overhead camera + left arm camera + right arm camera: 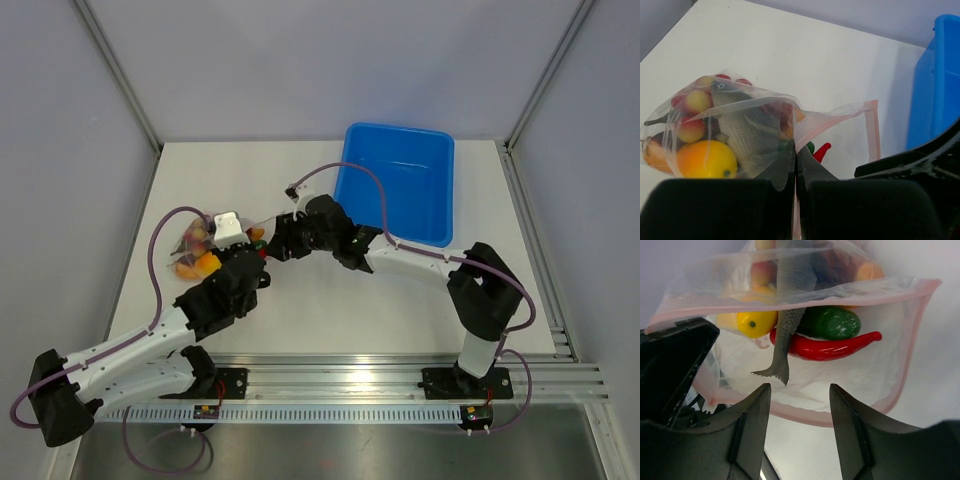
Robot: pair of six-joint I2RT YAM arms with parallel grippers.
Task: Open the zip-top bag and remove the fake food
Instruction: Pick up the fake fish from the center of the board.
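Note:
The zip-top bag (875, 375) lies with its pink-edged mouth gaping toward my right gripper (800, 390), which is open just short of the lower rim, holding nothing. Inside sits the fake food: a grey fish (790, 300), a green cucumber (832, 322), a red pepper (830, 347) and a yellow piece (756, 322). My left gripper (796, 152) is shut on the zip-top bag (760, 107), pinching the plastic near the mouth. An orange piece (706, 159) and the fish (747, 137) show through the film. From above, the bag (192, 248) is on the table's left, both grippers meeting at its right end.
A blue plastic tub (400, 190) stands at the back right of the white table (330, 310); its wall (935, 85) shows at the right in the left wrist view. The right arm (420, 262) stretches across the table's middle. Grey walls close the sides.

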